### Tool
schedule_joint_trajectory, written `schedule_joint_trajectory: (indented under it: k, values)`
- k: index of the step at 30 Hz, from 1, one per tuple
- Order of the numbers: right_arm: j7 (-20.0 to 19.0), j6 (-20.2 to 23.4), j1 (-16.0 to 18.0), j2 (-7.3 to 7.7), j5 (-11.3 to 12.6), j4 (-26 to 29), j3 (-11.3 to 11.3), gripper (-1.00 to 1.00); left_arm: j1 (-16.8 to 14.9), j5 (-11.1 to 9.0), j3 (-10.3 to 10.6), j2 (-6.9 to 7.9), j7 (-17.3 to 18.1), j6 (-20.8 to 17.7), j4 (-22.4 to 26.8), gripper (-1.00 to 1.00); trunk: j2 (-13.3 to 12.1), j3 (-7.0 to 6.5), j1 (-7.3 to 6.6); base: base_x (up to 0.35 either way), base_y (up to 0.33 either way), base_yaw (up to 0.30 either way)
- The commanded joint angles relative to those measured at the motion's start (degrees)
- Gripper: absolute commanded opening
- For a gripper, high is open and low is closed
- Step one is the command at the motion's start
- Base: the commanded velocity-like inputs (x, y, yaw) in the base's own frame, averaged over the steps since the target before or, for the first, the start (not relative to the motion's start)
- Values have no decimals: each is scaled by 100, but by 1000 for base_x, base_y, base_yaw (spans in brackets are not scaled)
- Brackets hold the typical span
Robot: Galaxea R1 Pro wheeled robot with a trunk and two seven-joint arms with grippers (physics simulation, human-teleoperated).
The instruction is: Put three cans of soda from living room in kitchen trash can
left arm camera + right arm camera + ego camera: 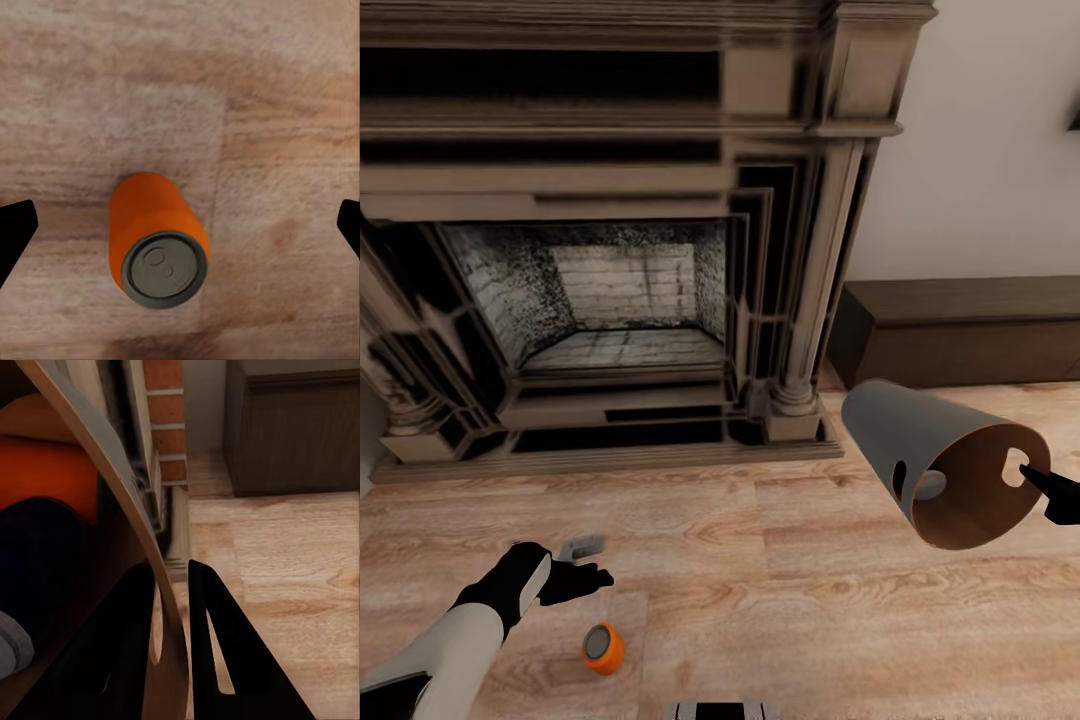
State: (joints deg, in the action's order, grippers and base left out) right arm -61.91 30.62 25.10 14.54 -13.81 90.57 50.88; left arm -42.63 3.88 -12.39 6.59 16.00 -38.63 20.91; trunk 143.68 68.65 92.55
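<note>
One orange can of soda (603,648) (157,240) stands upright on the wood floor before the fireplace, silver top up. My left gripper (588,563) (180,229) hovers above it, open wide, its fingers well apart on either side of the can. At the right, my right gripper (1045,485) (171,568) is shut on the rim of the grey trash can (920,440) (112,495), held tilted off the floor with its brown mouth facing me. Inside the bin lie another orange can (52,472) and a dark blue can (37,555).
A large dark fireplace (610,300) with a stepped hearth fills the wall ahead. A low dark wood bench (960,330) runs along the wall at the right. Light plank floor (760,560) lies between the two arms.
</note>
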Motion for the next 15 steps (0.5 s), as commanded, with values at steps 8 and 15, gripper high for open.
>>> schedule_joint_trajectory:
  k: [8,15]
  values:
    - [-23,23,4,-4,45,5,0,-100,0,-1,-1,-12,0,4,0,100,12,177,20,0,0,0]
    - [-23,23,4,-12,45,5,-9,-100,0,1,-1,-32,0,4,1,100,21,332,38,0,0,0]
